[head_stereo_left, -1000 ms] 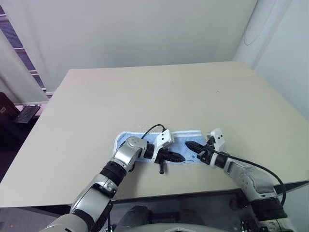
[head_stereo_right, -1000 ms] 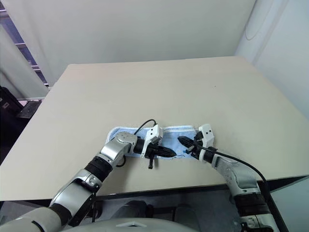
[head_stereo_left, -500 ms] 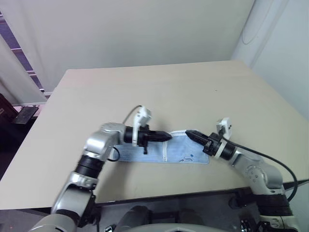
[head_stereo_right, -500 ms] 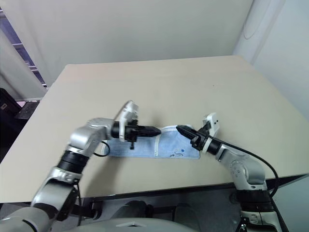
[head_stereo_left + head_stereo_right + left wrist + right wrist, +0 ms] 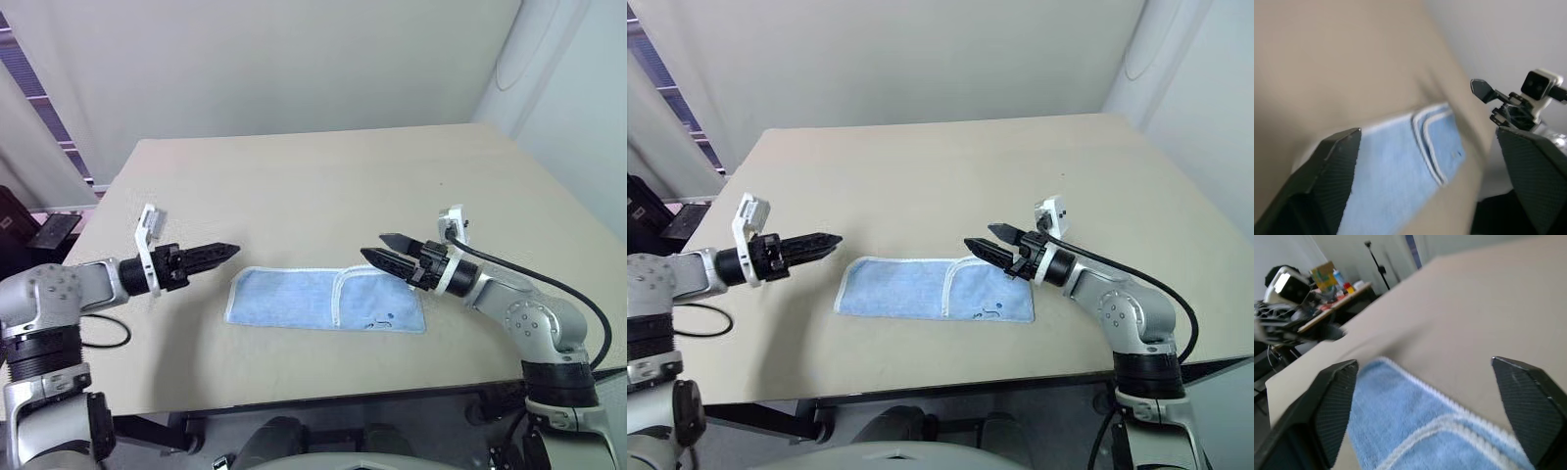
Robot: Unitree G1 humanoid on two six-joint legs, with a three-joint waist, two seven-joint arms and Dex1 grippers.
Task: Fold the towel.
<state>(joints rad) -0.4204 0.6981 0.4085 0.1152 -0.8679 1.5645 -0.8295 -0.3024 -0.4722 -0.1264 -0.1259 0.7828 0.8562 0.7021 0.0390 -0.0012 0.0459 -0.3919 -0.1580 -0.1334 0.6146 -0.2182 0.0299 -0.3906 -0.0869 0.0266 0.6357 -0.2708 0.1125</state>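
- While both grippers hover spread and empty, your light blue terry towel lies near the tabletop's front edge, long axis left-right.
- Right gripper sits nearer; left gripper stands beside the other end.

Head stereo pair sits high, looks forward and down over whole table, pretty far back; both eyes share same scene, slightly offset. Left wrist cam low, close, looks across towel at right gripper. Right wrist cam faces back at left gripper.
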